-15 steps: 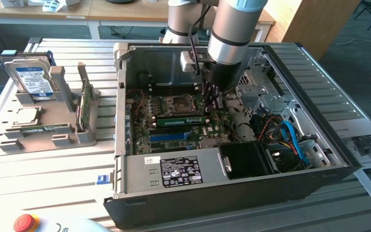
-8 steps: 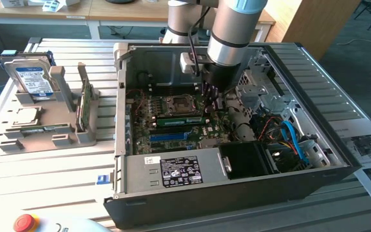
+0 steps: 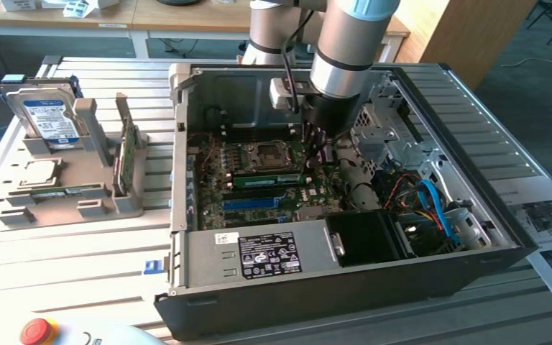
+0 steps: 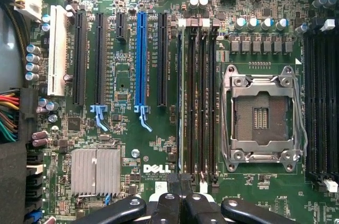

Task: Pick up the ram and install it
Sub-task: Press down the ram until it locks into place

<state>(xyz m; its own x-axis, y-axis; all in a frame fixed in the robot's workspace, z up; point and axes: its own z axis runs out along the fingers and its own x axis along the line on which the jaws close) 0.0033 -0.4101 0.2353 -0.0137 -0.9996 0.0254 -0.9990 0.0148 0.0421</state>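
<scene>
The arm is reaching straight down into the open computer case [image 3: 353, 237], with the gripper [image 4: 181, 192] hanging just over the bank of memory slots [image 4: 198, 97] beside the empty processor socket [image 4: 260, 118]. In the wrist view the fingers [image 4: 172, 203] are sitting pressed together, and a thin edge-on strip, which I take to be the ram [image 4: 183, 102], is running away from them along the outermost slot of that bank, on the side facing the blue slot [image 4: 140, 60]. The fingers are not pinching it; whether they are pressing on its top edge cannot be told.

In the exterior view the ram is showing as a green stick [image 3: 268, 179] lying across the motherboard just below the socket.

To do this step well, the push should be going straight down with the stick kept square to the slot, both ends sinking evenly until the white end clips [image 4: 182, 22] are closing; a tilted push risks jamming one end.

The wrist is pointing vertically, forearm upright above the case.
</scene>
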